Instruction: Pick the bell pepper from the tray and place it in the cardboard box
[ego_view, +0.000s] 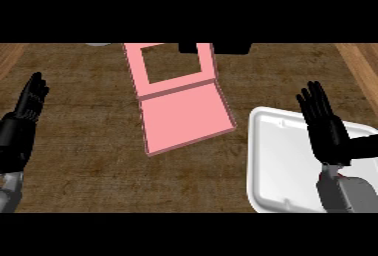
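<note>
Right hand parked over the tray, no pepper in sight.

Our right hand (325, 125) hovers fingers-straight above the white tray (273, 165), and we can't spot the bell pepper, maybe it's hidden under the arm. The pink box (184, 120) lies up-left of the tray on the brown counter (88, 165); left hand (29, 100) rests open far left.

text: none readable | labels: none | numbers: none | checked: pink box (184, 117), white tray (284, 165), bench (88, 150) – all plain surfaces
</note>
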